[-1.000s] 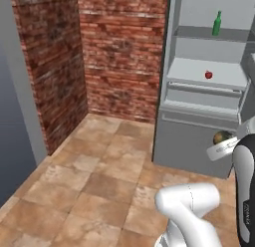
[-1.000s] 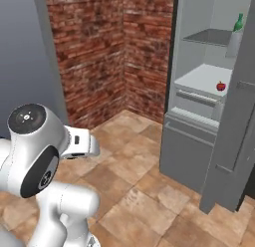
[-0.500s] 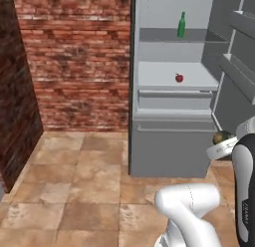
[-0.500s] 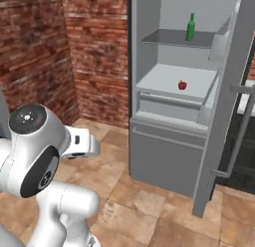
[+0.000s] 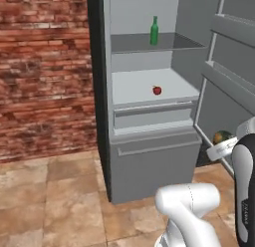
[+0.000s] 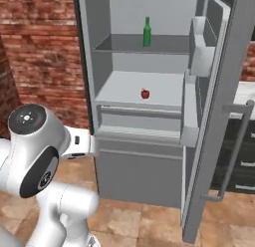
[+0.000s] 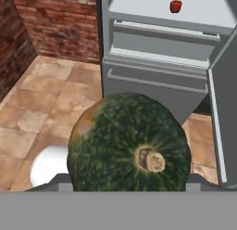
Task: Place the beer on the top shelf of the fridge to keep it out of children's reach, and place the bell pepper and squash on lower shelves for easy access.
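Two items are already shelved: the bottle [image 5: 154, 31] on the dark top shelf [image 5: 134, 43], the pepper [image 5: 157, 90] on the pale shelf [image 5: 130, 89] below. The hand [image 5: 222, 143], spread wide around the squash [image 7: 129, 143], should carry it level and set it on that pale shelf's bare part, beside the pepper, well back from the front edge.

squash [image 7: 129, 145]: dark green, speckled | beer [image 5: 154, 31]: green | bell pepper [image 5: 157, 90]: red

The fridge [image 5: 149, 156] stands open at centre. The beer [image 5: 154, 31] stands upright at twelve o'clock on the dark top shelf [image 5: 130, 43]. Below it, the bell pepper [image 5: 157, 90] rests on a pale lower shelf [image 5: 134, 89]. At three o'clock, the squash [image 5: 222, 137] shows beside the arm's white hand.
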Robot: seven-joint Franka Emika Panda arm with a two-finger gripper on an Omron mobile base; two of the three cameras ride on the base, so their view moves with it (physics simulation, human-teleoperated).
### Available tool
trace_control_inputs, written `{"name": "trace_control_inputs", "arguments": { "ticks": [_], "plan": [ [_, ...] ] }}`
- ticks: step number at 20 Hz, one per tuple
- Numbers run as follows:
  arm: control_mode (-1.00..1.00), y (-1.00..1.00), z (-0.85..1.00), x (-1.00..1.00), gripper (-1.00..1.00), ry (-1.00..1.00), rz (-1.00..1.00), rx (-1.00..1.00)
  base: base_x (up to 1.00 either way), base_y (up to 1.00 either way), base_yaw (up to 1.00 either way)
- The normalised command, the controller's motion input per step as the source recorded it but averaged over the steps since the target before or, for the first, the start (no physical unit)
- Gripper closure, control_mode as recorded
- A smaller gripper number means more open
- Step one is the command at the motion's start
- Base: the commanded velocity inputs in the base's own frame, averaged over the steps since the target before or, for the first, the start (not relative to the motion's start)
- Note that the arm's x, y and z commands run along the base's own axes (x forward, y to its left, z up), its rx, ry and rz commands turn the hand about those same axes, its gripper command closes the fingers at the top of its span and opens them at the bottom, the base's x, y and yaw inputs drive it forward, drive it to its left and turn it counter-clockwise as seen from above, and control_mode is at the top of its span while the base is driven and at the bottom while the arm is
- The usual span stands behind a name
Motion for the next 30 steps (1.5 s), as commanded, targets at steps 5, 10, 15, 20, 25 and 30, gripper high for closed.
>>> {"name": "trace_control_inputs", "arguments": {
  "ticks": [5, 10, 15, 20, 25, 30],
  "plan": [
    [1.0, 0.0, 0.0, 0.0, 1.0, 0.0, 0.0, 0.0, 0.85, 0.21, -0.37],
    [1.0, 0.0, 0.0, 0.0, 1.0, 0.0, 0.0, 0.0, 0.82, 0.2, -0.3],
    [1.0, 0.0, 0.0, 0.0, 1.0, 0.0, 0.0, 0.0, 0.79, 0.41, -0.18],
    [1.0, 0.0, 0.0, 0.0, 1.0, 0.0, 0.0, 0.0, 0.79, 0.33, -0.09],
    [-1.0, 0.33, -0.19, 0.75, 1.0, 0.0, -0.04, 0.0, 0.0, 0.0, 0.0],
    [-1.0, 0.12, -0.39, 0.69, 1.0, 0.0, 0.0, 0.0, 0.0, 0.0, 0.0]
  ]
}}
